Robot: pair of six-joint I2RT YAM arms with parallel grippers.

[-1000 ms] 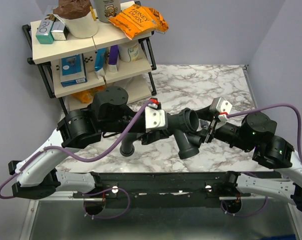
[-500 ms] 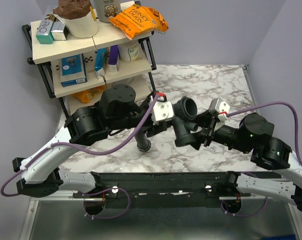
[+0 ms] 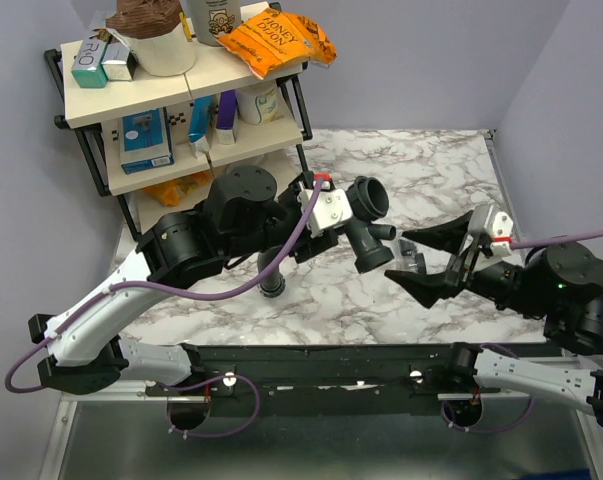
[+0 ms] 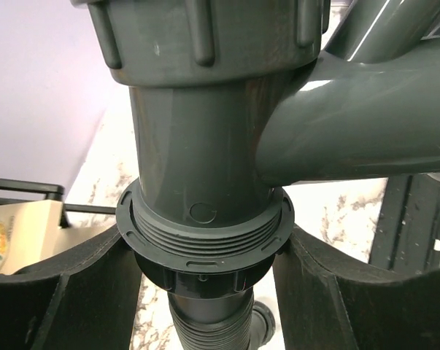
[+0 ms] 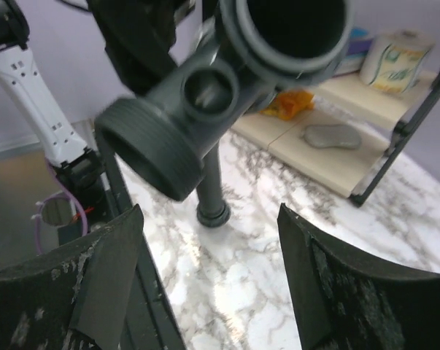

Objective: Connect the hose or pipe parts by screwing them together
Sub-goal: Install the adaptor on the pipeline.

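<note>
From above, the pipe fitting (image 3: pixel 366 232) is seen held over the marble table (image 3: pixel 431 170) by the left gripper (image 3: pixel 326 238), with the ribbed hose (image 3: pixel 274 278) hanging from it. The right gripper (image 3: pixel 399 256) is placed near the fitting but apart from it, its fingers spread wide.

In the left wrist view, the fitting's threaded collar (image 4: pixel 203 244) is pinched between the two fingers (image 4: pixel 59 292), and the hose (image 4: pixel 205 332) is joined beneath it.

In the right wrist view, the fingers (image 5: pixel 81 284) are spread and nothing is gripped. The fitting's threaded mouth (image 5: pixel 152 149) is turned toward them.
</note>
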